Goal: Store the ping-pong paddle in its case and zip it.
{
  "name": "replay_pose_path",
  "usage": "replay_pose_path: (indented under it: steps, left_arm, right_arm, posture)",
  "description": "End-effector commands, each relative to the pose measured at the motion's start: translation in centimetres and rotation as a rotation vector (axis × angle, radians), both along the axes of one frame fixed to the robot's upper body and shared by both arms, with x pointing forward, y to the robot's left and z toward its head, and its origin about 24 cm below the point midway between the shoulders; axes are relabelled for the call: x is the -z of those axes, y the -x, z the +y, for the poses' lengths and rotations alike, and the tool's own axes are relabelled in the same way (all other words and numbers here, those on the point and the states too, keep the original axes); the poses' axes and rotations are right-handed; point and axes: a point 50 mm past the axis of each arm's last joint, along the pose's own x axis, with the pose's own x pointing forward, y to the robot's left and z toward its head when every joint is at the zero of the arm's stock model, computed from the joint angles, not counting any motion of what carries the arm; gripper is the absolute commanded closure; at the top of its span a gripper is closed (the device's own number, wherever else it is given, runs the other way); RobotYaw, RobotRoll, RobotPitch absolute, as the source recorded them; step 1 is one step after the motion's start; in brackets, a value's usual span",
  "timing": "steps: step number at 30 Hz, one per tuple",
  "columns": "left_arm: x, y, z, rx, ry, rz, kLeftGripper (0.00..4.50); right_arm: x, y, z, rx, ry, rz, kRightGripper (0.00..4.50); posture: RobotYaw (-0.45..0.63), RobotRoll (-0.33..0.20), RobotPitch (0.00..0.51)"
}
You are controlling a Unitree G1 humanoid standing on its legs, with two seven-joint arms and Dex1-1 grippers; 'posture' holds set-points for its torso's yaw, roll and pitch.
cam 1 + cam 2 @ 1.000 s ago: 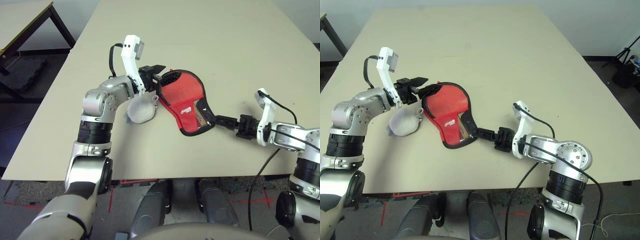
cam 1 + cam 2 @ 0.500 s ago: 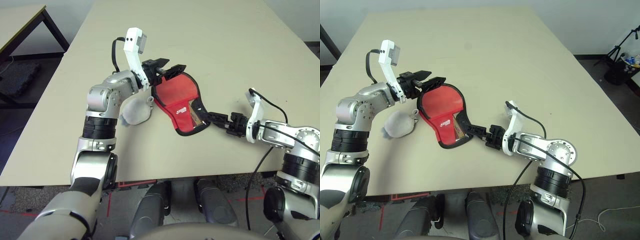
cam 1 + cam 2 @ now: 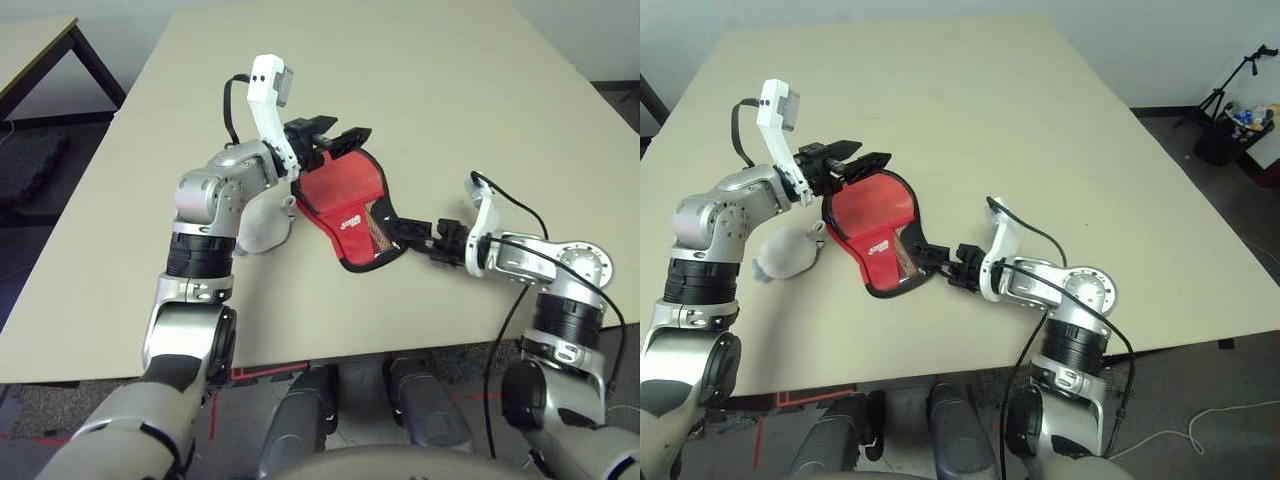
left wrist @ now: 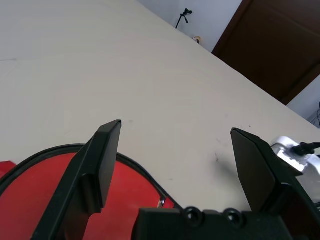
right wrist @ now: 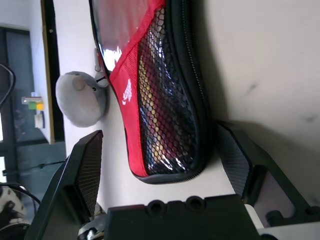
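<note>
The left arm rises from the near edge of the beige surface [image 3: 420, 90], elbow bent, forearm reaching forward and toward the right. Its left gripper [image 3: 335, 137] points roughly level, hovering well above the far rounded edge of the case; the jaws are spread wide with nothing between them, as the left wrist view confirms.

Just left of the case lies a grey-white plush toy, partly hidden by the left forearm.

The paddle-shaped red fabric case [image 3: 348, 203], edged in black zipper with a mesh pocket and white logo, lies flat near the middle of the surface. Its long axis runs diagonally: the round end points away and left toward the left gripper, the narrow handle end points near and right.

The right arm comes in low from the right, forearm almost level with the surface. Its right gripper [image 3: 410, 236] points left at the case's narrow end, jaws spread, one finger on each side of that end in the right wrist view.
</note>
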Motion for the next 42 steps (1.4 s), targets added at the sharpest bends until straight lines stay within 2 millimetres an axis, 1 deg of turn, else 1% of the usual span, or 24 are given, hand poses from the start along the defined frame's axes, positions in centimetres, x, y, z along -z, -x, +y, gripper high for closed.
replay_pose_path:
  steps: [1, 3, 7, 11, 12, 13, 15, 16, 22, 30, 36, 42]
  left_arm:
    - [-0.1, -0.1, 0.0, -0.010, -0.002, -0.005, 0.00]
    - [0.0, -0.1, 0.1, -0.013, 0.000, -0.003, 0.00]
    - [0.1, -0.1, 0.2, -0.021, 0.001, -0.002, 0.00]
    - [0.1, -0.1, 0.3, -0.023, 0.002, -0.001, 0.00]
    - [0.2, -0.1, 0.3, -0.024, 0.002, -0.001, 0.00]
    - [0.2, -0.1, 0.2, -0.023, 0.002, 0.000, 0.00]
    - [0.3, -0.1, 0.2, -0.023, 0.003, 0.002, 0.00]
    - [0.3, -0.1, 0.2, -0.022, 0.003, 0.003, 0.00]
    - [0.3, 0.0, 0.0, -0.017, 0.005, 0.002, 0.00]
    - [0.5, 0.0, 0.2, -0.017, 0.003, 0.010, 0.00]
    - [0.5, -0.1, 0.0, -0.007, -0.002, 0.012, 0.00]
    - [0.6, -0.2, 0.0, -0.001, -0.006, 0.014, 0.00]
  right_arm:
    - [2.5, 0.6, 1.6, -0.054, 0.014, 0.134, 0.20]
    - [2.6, 0.6, 1.7, -0.055, 0.011, 0.143, 0.61]
    - [2.9, 0.7, 1.6, -0.049, 0.021, 0.150, 1.94]
    - [3.1, 0.7, 1.3, -0.028, 0.052, 0.147, 3.17]
    - [3.1, 0.7, 1.2, -0.023, 0.059, 0.144, 3.56]
    - [3.1, 0.7, 1.2, -0.013, 0.065, 0.143, 3.77]
    - [3.1, 0.7, 1.0, 0.002, 0.079, 0.135, 4.36]
    - [3.0, 0.8, 0.9, 0.014, 0.087, 0.131, 4.47]
    - [2.8, 1.4, -0.3, 0.089, 0.133, 0.087, 4.47]
    - [2.6, 4.3, -3.7, 0.219, 0.195, 0.015, 4.47]
    - [2.2, 6.4, -3.9, 0.242, 0.187, -0.019, 4.47]
    - [1.5, 8.7, -4.3, 0.228, 0.184, -0.039, 4.47]
  posture:
    - [-0.02, 0.000, 0.182]
    - [-0.02, 0.000, 0.182]
    - [-0.01, 0.000, 0.185]
    - [-0.02, 0.000, 0.188]
    - [-0.02, 0.000, 0.189]
    - [-0.02, 0.000, 0.191]
    - [-0.02, 0.000, 0.191]
    - [-0.02, 0.000, 0.193]
    - [-0.02, 0.000, 0.198]
    - [-0.05, 0.000, 0.205]
    - [-0.07, 0.000, 0.213]
    - [-0.09, 0.000, 0.219]
